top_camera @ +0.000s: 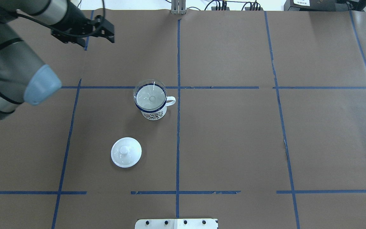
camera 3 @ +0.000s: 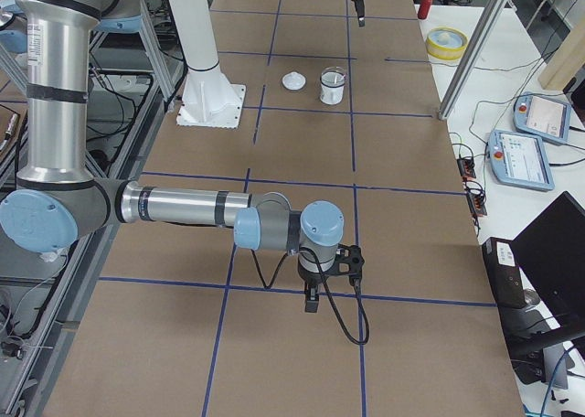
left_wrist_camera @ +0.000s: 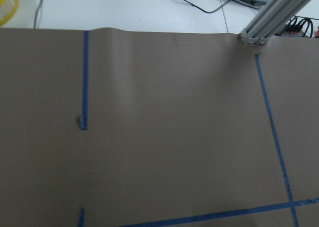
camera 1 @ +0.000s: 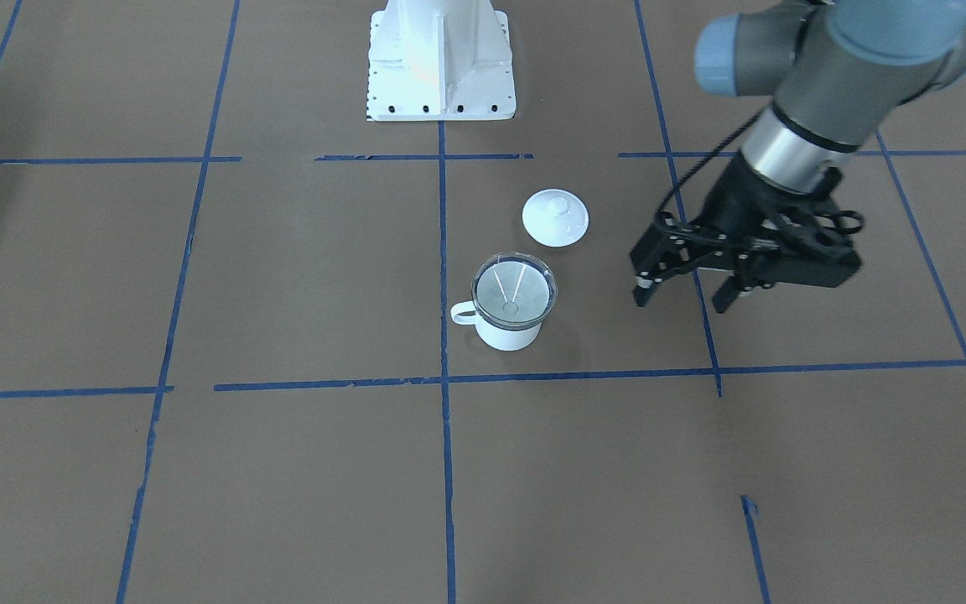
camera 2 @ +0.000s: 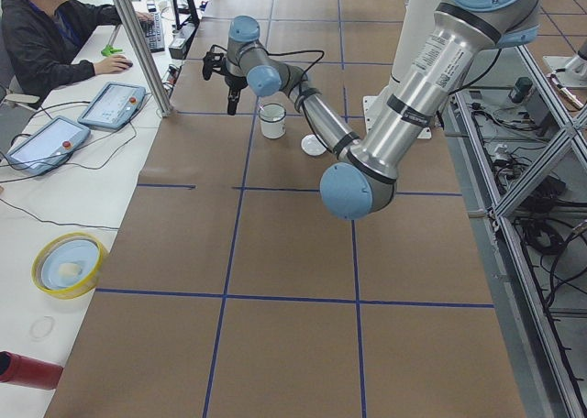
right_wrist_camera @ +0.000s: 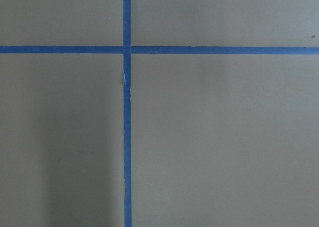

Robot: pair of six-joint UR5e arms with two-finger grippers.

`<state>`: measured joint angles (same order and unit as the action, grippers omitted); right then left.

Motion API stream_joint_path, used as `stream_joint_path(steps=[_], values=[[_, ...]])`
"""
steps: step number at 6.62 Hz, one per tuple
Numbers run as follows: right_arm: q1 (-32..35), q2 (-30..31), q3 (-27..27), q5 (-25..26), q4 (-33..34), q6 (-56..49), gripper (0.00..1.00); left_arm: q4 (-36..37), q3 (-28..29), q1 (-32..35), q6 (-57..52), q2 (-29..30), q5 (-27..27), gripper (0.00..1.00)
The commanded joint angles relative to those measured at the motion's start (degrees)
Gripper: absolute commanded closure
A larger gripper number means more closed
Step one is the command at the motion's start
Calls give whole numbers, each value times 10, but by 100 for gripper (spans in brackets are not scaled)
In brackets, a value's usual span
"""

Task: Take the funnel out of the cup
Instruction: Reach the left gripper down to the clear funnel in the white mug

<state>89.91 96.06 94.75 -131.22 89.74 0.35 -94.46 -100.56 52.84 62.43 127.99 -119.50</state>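
The cup [camera 1: 506, 335], a white enamel mug with a dark blue rim, stands upright near the table's middle, also in the overhead view [top_camera: 152, 113]. The clear funnel [camera 1: 514, 288] sits in its mouth with the spout down; in the overhead view the funnel [top_camera: 150, 95] covers the rim. My left gripper [camera 1: 682, 298] is open and empty. It hovers over the table beside the cup on my left, well apart from it, and shows in the overhead view [top_camera: 98, 40]. My right gripper [camera 3: 311, 300] hangs far from the cup; it is open.
A white round knobbed lid [camera 1: 556, 218] lies on the table beside the cup, nearer my base [camera 1: 441, 63]. Blue tape lines grid the brown table. An operator [camera 2: 46, 24], tablets, a yellow bowl [camera 2: 69, 264] and a red can [camera 2: 26, 370] are past the far edge.
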Motion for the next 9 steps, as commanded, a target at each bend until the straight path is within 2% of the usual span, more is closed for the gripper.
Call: stream_joint_path(steps=[1,2,3,5,6,7,8,9], values=[[0,0,0,0,0,0,0,75,73,-76,148,121,24,0],[0,0,0,0,0,0,0,76,122,-111,193,152,55,0],[0,0,0,0,0,0,0,76,155,-130,197,161,60,0],[0,0,0,0,0,0,0,75,179,-153,197,157,64,0],[0,0,0,0,0,0,0,74,179,-174,197,155,94,8],[0,0,0,0,0,0,0,74,179,-178,197,155,99,26],[0,0,0,0,0,0,0,74,179,-178,197,154,99,52],[0,0,0,0,0,0,0,74,179,-178,197,154,99,70]])
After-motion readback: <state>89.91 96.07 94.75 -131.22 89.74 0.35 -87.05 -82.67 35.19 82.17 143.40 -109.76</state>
